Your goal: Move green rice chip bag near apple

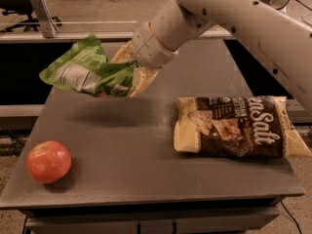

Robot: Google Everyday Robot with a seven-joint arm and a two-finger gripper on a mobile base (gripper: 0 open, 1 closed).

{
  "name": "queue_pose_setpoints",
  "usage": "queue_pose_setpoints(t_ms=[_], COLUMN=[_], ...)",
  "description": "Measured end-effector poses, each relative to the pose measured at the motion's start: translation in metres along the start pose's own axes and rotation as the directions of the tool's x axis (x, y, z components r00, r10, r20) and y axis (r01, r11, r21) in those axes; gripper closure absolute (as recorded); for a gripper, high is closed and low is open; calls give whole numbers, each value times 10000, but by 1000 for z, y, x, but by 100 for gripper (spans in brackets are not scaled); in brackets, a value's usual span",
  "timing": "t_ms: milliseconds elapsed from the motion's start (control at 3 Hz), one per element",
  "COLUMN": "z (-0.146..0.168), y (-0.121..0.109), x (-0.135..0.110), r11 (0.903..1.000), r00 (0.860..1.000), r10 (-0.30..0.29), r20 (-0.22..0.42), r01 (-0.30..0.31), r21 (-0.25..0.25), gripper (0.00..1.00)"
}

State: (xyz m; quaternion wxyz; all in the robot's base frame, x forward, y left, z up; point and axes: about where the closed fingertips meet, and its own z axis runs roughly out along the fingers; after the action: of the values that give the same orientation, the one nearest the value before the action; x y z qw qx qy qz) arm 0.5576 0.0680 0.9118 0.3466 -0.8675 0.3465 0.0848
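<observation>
The green rice chip bag (85, 72) is bright green and crumpled, with a white label patch. It hangs in the air above the left half of the grey table (131, 150). My gripper (129, 79) is shut on the bag's right end, with its cream fingers (139, 82) clamped around it. The bag's shadow lies on the table beneath it. The apple (48, 161), round and red-orange, sits at the table's front left corner, below and to the left of the held bag and well apart from it.
A large brown and cream "Sea Salt" chip bag (236, 126) lies flat on the right side of the table. My white arm (234, 18) reaches in from the upper right. The table's front edge is close below the apple.
</observation>
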Motion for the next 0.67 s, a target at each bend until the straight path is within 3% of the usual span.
queue_pose_setpoints(t_ms=[667], z=[32], y=[-14], x=[-15], r11=[9951], r00=[9987], r10=[-495], r20=[74], r01=[499], r21=[-848], gripper=[100])
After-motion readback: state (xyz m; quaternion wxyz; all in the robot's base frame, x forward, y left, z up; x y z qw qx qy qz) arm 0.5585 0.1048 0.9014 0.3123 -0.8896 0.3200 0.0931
